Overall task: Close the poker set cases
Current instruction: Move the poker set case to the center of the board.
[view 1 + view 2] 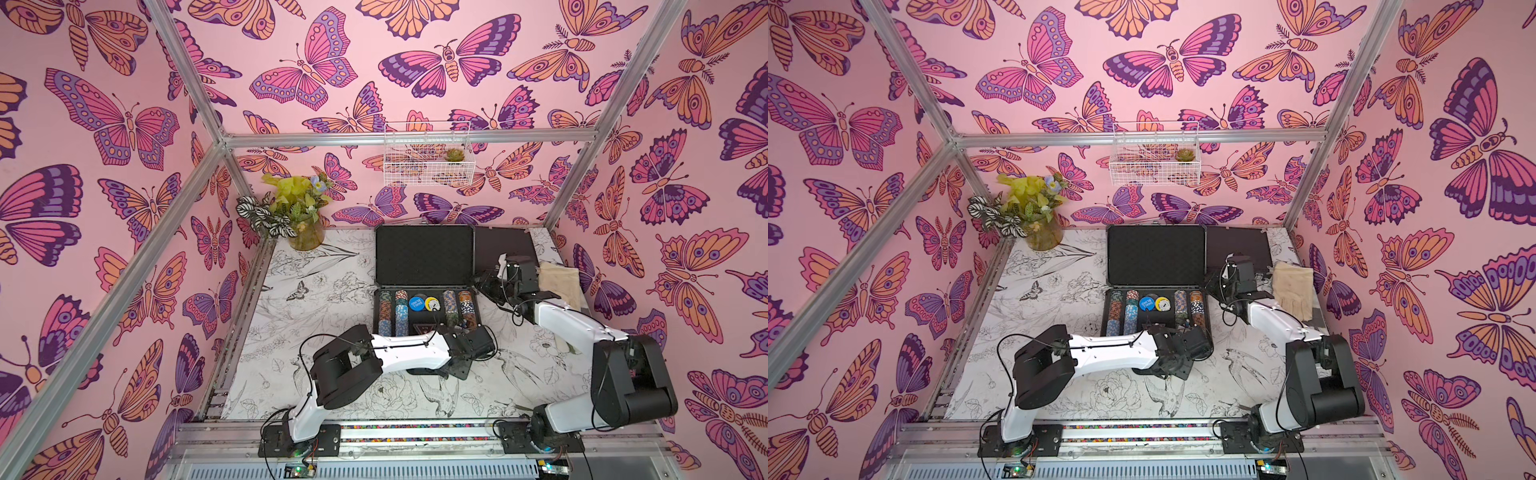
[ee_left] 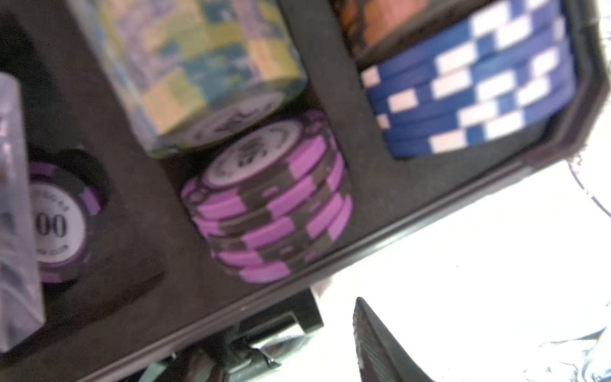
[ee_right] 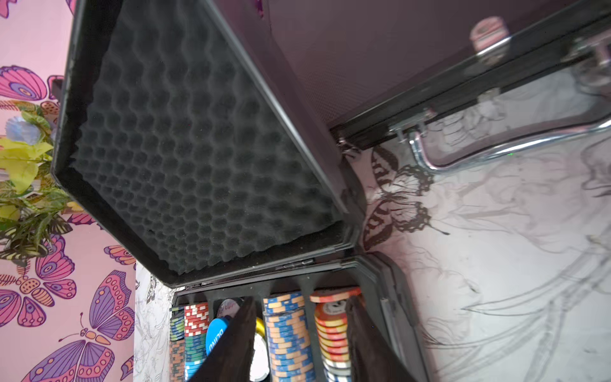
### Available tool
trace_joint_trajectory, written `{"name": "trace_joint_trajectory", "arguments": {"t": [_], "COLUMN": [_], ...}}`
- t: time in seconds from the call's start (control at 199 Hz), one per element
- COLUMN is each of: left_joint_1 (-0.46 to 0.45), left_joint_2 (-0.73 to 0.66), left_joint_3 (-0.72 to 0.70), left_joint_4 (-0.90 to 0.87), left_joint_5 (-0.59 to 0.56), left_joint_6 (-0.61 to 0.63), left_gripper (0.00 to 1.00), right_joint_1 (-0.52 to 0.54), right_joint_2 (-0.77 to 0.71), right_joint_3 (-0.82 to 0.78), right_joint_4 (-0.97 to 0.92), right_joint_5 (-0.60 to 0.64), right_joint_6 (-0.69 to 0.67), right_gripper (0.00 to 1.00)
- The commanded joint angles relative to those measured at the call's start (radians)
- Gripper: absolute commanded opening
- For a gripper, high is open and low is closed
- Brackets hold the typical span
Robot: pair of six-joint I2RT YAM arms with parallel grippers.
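We see an open black poker case (image 1: pixel 424 255) lying in the middle of the bench (image 1: pixel 332 266). Its lid stands up at the far side and is lined with bumpy dark foam. The bottom half is full of rows of poker chips, with a blue round button (image 1: pixel 416 303) and a yellow one (image 1: pixel 432 304) in the middle. Just beside this case, at its far right, lies a closed black case (image 1: pixel 503 241) with a shiny metal handle (image 3: pixel 496 155).

The left end effector (image 1: pixel 473 338) is at the near right corner of the open case, by the purple chips (image 2: pixel 274 211) and the blue-and-white chips (image 2: pixel 469 89). In the left wrist view we see just one finger (image 2: pixel 380 340), but the fingers are apart. The right end effector (image 3: pixel 302 307) is just beside the right side of the open case, close to the hinge. Its two fingers are apart and grip nothing.

A vase of flowers (image 1: pixel 305 235) stands to the far left of the open case. A pale glove (image 1: pixel 1293 291) lies to its right, past the right arm.
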Motion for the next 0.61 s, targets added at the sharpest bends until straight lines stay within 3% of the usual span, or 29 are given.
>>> {"name": "trace_joint_trajectory", "arguments": {"t": [0.0,0.296,0.602], "left_joint_1": [0.001,0.098,0.435], "left_joint_2": [-0.041,-0.223,-0.397], "left_joint_3": [0.016,-0.039,-0.135], "left_joint_4": [0.059,0.071,0.112], "left_joint_5": [0.047,0.144,0.181], "left_joint_6": [0.029,0.12,0.221], "left_gripper": [0.61,0.65,0.62], "right_joint_1": [-0.01,-0.008,0.023], "right_joint_2": [-0.03,-0.034,-0.015], "right_joint_3": [0.003,0.029,0.037], "right_joint_4": [-0.036,-0.08,-0.087], "right_joint_5": [-0.009,-0.016,-0.048], "right_joint_6": [-0.042,-0.099,-0.126], "right_gripper": [0.46,0.46,0.46]}}
